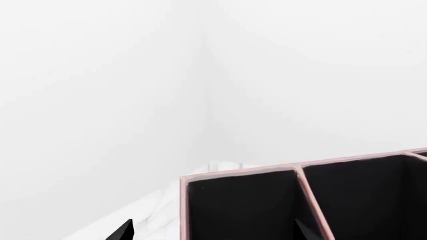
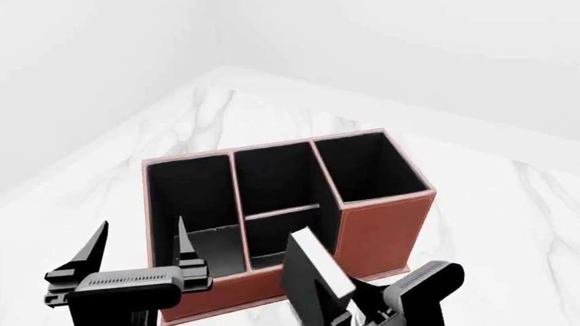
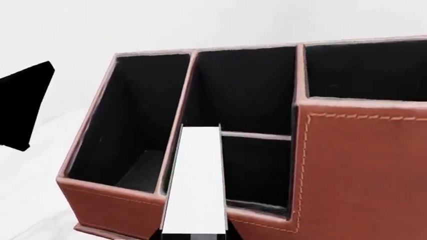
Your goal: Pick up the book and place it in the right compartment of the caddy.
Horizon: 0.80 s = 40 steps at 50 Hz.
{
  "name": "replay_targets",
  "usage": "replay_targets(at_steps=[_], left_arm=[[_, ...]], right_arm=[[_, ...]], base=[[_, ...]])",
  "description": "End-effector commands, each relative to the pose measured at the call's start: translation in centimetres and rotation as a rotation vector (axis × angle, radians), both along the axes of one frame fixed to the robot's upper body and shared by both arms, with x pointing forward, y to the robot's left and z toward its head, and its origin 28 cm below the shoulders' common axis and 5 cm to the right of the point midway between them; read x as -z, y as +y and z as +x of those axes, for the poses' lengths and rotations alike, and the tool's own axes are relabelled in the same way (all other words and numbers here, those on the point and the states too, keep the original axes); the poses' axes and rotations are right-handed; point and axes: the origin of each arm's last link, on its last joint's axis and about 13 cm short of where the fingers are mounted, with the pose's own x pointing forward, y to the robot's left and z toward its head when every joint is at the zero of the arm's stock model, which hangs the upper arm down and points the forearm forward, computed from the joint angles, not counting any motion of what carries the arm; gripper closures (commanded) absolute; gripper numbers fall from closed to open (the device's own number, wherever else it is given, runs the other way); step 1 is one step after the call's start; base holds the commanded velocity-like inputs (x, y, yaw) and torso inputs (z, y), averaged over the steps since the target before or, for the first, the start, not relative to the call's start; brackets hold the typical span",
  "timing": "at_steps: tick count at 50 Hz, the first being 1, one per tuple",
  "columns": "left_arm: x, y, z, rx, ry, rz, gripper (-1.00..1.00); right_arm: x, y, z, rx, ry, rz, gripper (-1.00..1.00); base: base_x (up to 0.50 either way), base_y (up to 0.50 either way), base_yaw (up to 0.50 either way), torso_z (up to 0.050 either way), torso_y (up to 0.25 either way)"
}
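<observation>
Carrying the book (image 2: pixel 313 275) in my right claw (image 2: pixel 363 309), I am in the transport step: it is lifted off the counter (image 2: pixel 490 204) and pinched at its lower end, tilted, white page edges up, just in front of the caddy (image 2: pixel 381 231). In the right wrist view the page edge lines up with the near wall of the split middle section, not with the right compartment (image 2: pixel 367 166), which stands farther right and is the tallest of the 3 sections. By my judgement the next move calls for raising the book above that high rim, shifting it right and farther, then lowering it between the walls before letting go. My left claw (image 2: pixel 140 261) hangs spread and empty near the caddy's left end.
</observation>
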Motion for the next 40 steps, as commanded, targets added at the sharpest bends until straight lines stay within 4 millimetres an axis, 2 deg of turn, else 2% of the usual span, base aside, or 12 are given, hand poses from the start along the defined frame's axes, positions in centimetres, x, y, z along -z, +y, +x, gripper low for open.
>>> replay_targets(at_steps=[1,13,28,33,40], left_arm=[[0.0,0.1,0.1,-0.001,0.001,-0.002,-1.0],[0.0,0.2,0.2,-0.002,0.001,-0.007,-1.0],[0.0,0.2,0.2,-0.001,0.006,-0.006,-1.0],[0.0,0.2,0.2,-0.008,0.006,-0.007,-1.0],[0.0,0.2,0.2,-0.008,0.006,-0.009,-1.0]], right_arm=[[-4.8,-0.1,1.1,0.006,-0.128,-0.005,1.0],[-10.2,-0.1,2.6,0.031,-0.25,0.0,1.0],[-14.2,0.0,3.6,0.059,-0.353,0.014,1.0],[-16.2,-0.1,4.0,0.078,-0.412,0.02,1.0],[-17.4,-0.5,5.2,0.129,-0.431,0.033,1.0]], base=[[0.0,0.0,0.0,0.0,0.0],[0.0,0.0,0.0,0.0,0.001],[0.0,0.0,0.0,0.0,0.001],[0.0,0.0,0.0,0.0,0.0],[0.0,0.0,0.0,0.0,0.001]])
